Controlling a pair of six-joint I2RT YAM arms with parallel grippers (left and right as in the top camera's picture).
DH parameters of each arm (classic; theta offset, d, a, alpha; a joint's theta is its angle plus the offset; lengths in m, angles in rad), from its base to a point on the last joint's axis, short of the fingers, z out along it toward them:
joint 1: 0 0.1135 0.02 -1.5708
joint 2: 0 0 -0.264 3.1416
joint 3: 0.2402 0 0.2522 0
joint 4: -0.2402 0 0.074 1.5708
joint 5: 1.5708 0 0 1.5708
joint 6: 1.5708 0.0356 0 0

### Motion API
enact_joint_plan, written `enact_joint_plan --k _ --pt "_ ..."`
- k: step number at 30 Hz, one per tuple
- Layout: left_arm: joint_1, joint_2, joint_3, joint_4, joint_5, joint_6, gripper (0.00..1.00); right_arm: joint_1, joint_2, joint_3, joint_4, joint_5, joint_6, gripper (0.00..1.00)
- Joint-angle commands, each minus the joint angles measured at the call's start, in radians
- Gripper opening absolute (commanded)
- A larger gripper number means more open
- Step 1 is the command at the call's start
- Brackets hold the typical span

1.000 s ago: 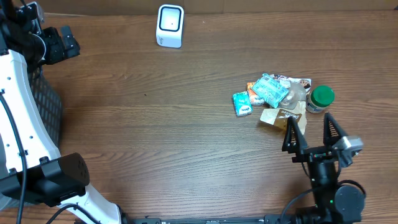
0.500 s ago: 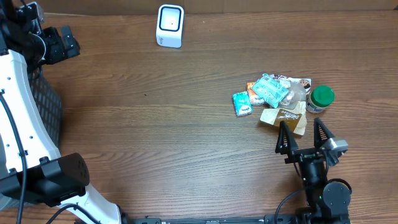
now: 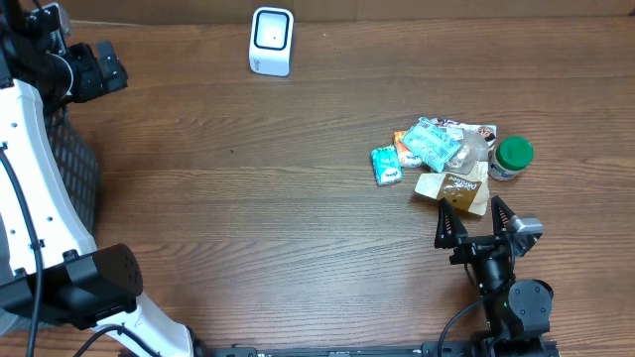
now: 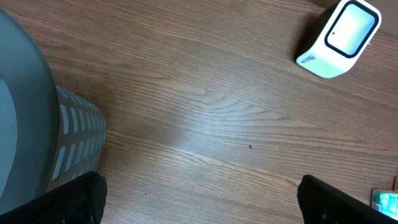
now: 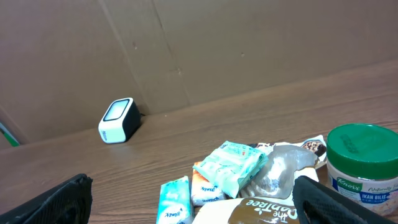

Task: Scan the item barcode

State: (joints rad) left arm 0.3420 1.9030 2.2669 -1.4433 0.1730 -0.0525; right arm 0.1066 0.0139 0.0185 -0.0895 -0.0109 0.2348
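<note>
Your right gripper (image 3: 471,210) had its fingers spread wide and held nothing, with the brown packet (image 5: 264,210) lying just ahead between them. Beyond it sat the teal packets (image 3: 429,142) and a green-lidded jar (image 3: 512,157). Your left gripper (image 4: 202,182) was equally wide and empty, well apart from the pile, left of the white scanner (image 3: 271,41) at the back of the table (image 3: 248,198).

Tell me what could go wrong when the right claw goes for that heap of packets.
The open right claw hangs by the brown paper pouch, heaped together with the teal plastic packets; it might pinch two or drag neighbours.
The green-lidded round jar stands right beside the heap and could get knocked over.
The white box-shaped scanner sits far across the table, so a limp packet might slip on the way.
</note>
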Motion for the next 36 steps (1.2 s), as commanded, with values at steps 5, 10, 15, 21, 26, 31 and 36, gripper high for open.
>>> enact_joint_plan --k 5,10,15,21,26,31,36 --pt "-0.003 0.000 0.006 0.003 0.011 -0.007 1.00 0.005 -0.009 -0.011 0.005 0.007 -0.004 1.00" --pt "-0.003 0.000 0.006 0.003 0.011 -0.007 1.00 0.005 -0.009 -0.011 0.005 0.007 -0.004 1.00" --pt "-0.003 0.000 0.006 0.003 0.011 -0.007 1.00 0.005 -0.009 -0.011 0.005 0.007 -0.004 1.00" --pt "-0.003 0.000 0.006 0.003 0.011 -0.007 1.00 0.005 -0.009 -0.011 0.005 0.007 -0.004 1.00" --pt "-0.003 0.000 0.006 0.003 0.011 -0.007 1.00 0.005 -0.009 -0.011 0.005 0.007 -0.004 1.00" --pt "-0.005 0.000 0.006 0.003 0.010 -0.007 1.00 0.005 -0.009 -0.011 0.005 0.007 -0.004 1.00" --pt "-0.023 -0.041 0.006 0.003 0.008 -0.007 1.00 0.005 -0.009 -0.011 0.005 0.007 -0.004 1.00"
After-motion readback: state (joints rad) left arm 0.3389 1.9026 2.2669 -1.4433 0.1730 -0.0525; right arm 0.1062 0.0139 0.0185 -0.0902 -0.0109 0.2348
